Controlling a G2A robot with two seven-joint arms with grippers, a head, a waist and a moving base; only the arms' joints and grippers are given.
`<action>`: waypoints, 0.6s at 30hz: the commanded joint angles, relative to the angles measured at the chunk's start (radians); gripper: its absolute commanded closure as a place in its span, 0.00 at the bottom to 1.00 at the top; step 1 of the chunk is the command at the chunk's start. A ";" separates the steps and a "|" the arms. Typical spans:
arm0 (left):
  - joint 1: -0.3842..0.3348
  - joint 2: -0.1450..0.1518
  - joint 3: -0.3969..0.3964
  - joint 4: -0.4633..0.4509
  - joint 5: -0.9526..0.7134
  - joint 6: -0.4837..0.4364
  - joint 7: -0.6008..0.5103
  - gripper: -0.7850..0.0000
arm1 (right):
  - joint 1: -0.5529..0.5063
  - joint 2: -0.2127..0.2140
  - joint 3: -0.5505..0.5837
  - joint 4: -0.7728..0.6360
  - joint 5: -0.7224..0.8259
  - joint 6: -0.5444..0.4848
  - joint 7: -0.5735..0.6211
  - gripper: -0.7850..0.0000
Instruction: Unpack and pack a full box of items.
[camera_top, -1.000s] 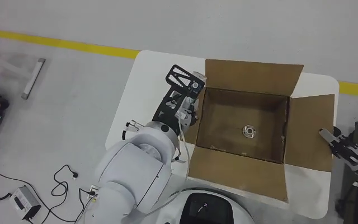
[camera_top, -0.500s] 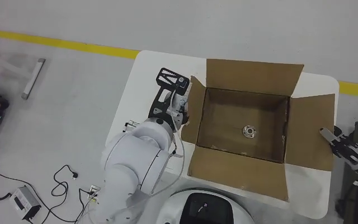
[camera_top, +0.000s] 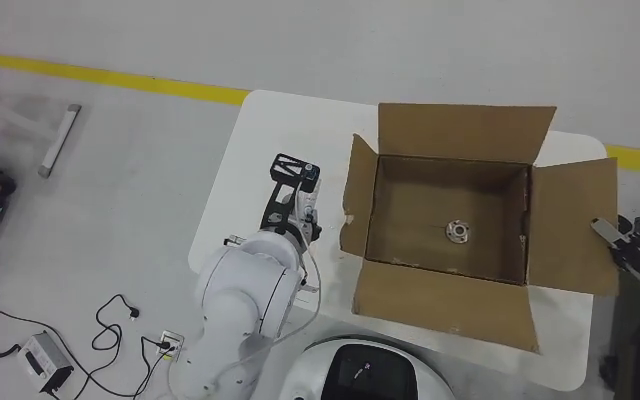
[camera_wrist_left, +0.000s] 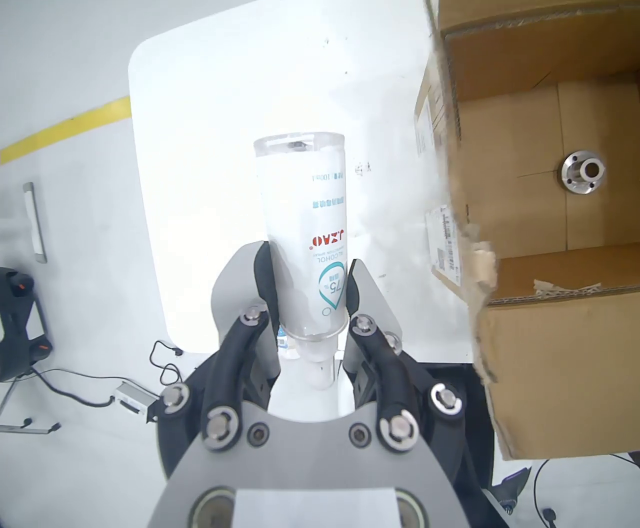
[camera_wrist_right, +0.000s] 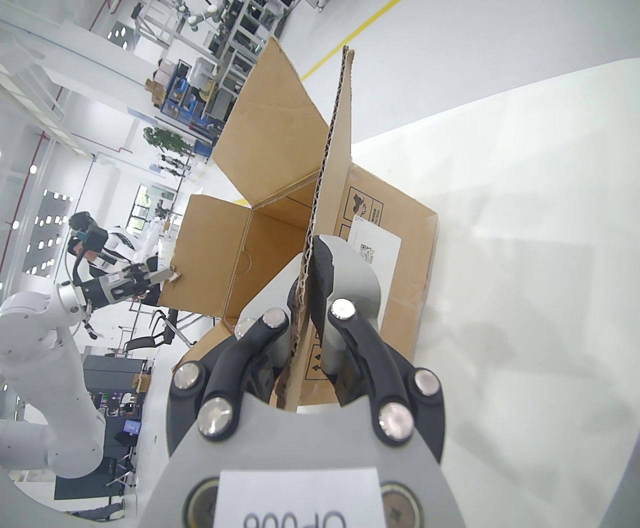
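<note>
clamping a clear spray bottle, left gripper hangs centre-left in the top view; right gripper, cut off at right edge, pinches the box flap.

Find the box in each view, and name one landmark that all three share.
Top view: box on the table's right part, flaps open.
Left wrist view: box beside the bottle held in the left pincer.
Right wrist view: box just beyond the right pincer, which is shut on its flap.
Shared landmark: the white table.

White arms, black fingers (silver screws)
</note>
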 joint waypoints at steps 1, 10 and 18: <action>0.016 0.000 -0.002 0.018 -0.011 0.007 0.005 1.00 | 0.013 0.003 0.001 0.019 0.010 0.007 0.015 1.00; 0.072 -0.003 0.025 0.141 -0.053 0.071 0.096 1.00 | 0.053 0.016 0.008 0.067 0.037 0.004 0.057 1.00; 0.115 -0.006 0.044 0.255 -0.083 0.143 0.191 1.00 | 0.058 0.021 0.012 0.083 0.064 -0.008 0.072 1.00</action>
